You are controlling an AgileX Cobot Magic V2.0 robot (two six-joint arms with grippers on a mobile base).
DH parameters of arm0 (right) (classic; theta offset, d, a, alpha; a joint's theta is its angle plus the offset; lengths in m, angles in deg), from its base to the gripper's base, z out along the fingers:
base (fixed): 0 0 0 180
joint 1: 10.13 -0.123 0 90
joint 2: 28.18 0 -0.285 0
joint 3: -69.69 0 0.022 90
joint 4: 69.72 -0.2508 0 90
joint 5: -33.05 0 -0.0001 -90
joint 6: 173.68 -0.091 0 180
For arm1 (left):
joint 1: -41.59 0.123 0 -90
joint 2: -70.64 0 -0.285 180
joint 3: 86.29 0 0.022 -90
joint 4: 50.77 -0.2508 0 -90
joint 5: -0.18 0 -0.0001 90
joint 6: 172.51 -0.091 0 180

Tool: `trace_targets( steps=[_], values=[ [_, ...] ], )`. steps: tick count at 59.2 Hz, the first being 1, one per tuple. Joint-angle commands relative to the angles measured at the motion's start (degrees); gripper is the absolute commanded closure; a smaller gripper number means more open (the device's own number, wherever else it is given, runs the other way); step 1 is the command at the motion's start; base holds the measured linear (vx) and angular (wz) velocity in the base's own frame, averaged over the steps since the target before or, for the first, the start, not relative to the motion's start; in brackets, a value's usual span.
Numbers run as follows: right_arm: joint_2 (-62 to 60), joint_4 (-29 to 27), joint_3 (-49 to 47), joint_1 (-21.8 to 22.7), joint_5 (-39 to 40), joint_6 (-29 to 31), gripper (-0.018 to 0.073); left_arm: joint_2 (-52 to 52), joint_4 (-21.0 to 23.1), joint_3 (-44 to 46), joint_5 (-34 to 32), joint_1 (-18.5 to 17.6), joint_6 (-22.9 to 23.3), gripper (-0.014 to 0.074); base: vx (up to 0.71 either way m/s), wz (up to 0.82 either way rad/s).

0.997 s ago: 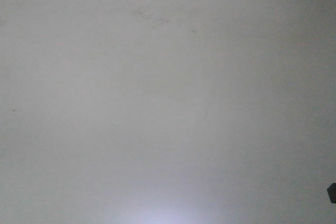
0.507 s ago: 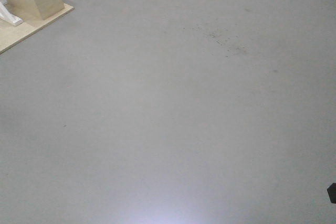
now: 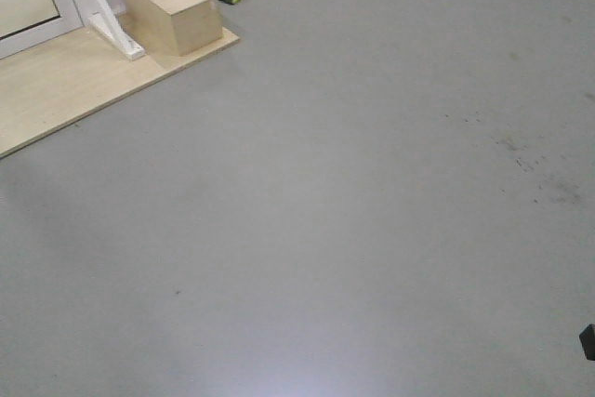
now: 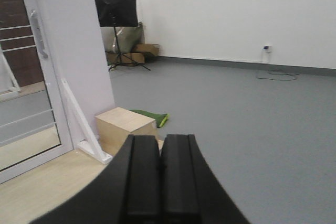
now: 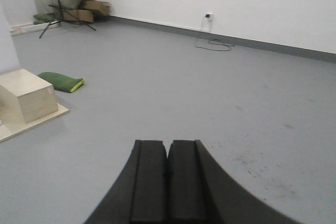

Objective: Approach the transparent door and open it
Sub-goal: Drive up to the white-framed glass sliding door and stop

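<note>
L claw [image 4: 160,178] pinched tight, pads together, nothing in it; R claw [image 5: 168,181] same, empty. Door [image 4: 25,82] lies ahead & well off to the L of the L claw, far out of reach. Its frame & handle [image 4: 38,34] run upright, handle on the edge nearer the claw, w/ a white wall panel [image 4: 73,51] just R of it. Btwn claw & door: box [image 4: 125,128] on a pale wood platform [image 3: 65,90], green bag [image 4: 150,117] behind the box. R claw's view has box & floor [image 3: 353,211], no door, so L arm is nearer. Prob. needs more L turn + approach before any reach. Vs 1 s ago: front view was bare floor; 0.5 s ago box just at top-L corner; now box, platform & door's bottom frame are all in, so the view has swung L.
</note>
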Motion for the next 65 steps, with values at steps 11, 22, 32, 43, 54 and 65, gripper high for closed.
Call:
trace_targets(
  steps=[11, 22, 32, 43, 54, 65],
  values=[
    [-0.79, -0.07, 0.79, 0.32, 4.85, 0.34, 0.0567, -0.66, 0.57, -1.84, -4.92, -0.21, 0.19, 0.0602, 0.72, 0.57],
    [-0.79, -0.07, 0.79, 0.32, 4.85, 0.34, 0.0567, -0.66, 0.57, -1.84, -4.92, -0.21, 0.19, 0.0602, 0.73, 0.68],
    [-0.79, -0.07, 0.79, 0.32, 4.85, 0.34, 0.0567, -0.66, 0.57, -1.84, -4.92, -0.21, 0.19, 0.0602, 0.75, 0.73],
    [-0.79, -0.07, 0.79, 0.32, 4.85, 0.34, 0.0567, -0.66, 0.57, -1.84, -4.92, -0.21, 0.19, 0.0602, 0.74, 0.64],
    [-0.79, -0.07, 0.79, 0.32, 4.85, 0.34, 0.0567, -0.66, 0.57, -1.84, -4.92, -0.21, 0.19, 0.0602, 0.73, 0.45],
    [-0.79, -0.07, 0.79, 0.32, 4.85, 0.34, 0.0567, -0.66, 0.57, -1.84, -4.92, -0.21, 0.19, 0.0602, 0.72, 0.28]
  ],
)
